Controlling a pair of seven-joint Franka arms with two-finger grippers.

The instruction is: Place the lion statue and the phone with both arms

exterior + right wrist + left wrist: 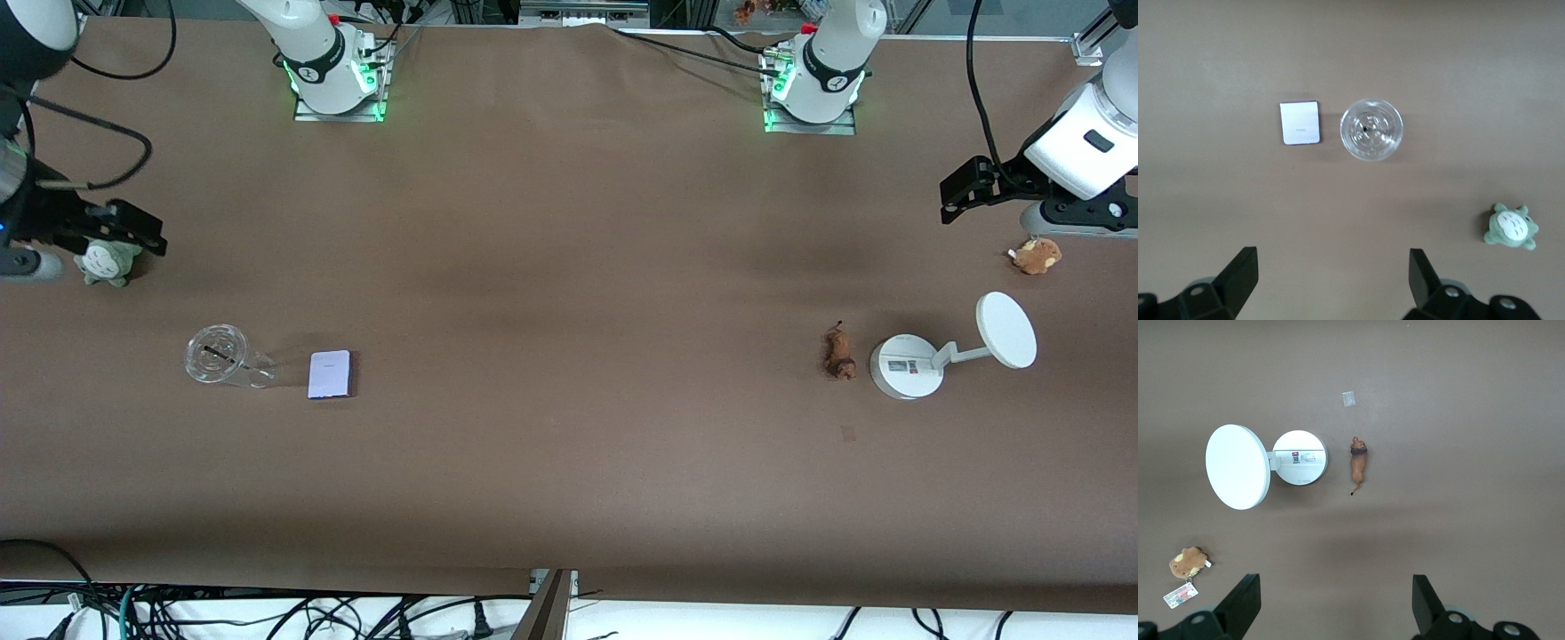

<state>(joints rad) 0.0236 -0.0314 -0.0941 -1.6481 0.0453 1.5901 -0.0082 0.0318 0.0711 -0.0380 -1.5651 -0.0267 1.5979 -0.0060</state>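
Note:
The lion statue [838, 353] is a small reddish-brown figurine lying on the brown table beside a white stand, toward the left arm's end; the left wrist view shows the lion statue [1359, 463] apart from my fingers. The phone [330, 374], a flat pale lavender rectangle, lies beside a clear glass toward the right arm's end and shows as the phone [1300, 123] in the right wrist view. My left gripper [956, 197] [1337, 600] hovers open and empty over the table by a tan plush. My right gripper [151, 233] [1333, 277] hovers open and empty by a green plush.
The white stand [907, 366] [1300, 457] carries a round disc [1006, 330]. A tan plush toy [1037, 255] [1189, 563] with a tag lies farther from the front camera than the stand. A clear glass [218, 356] [1371, 129] stands upright. A green plush [108, 263] [1511, 227] sits under the right gripper.

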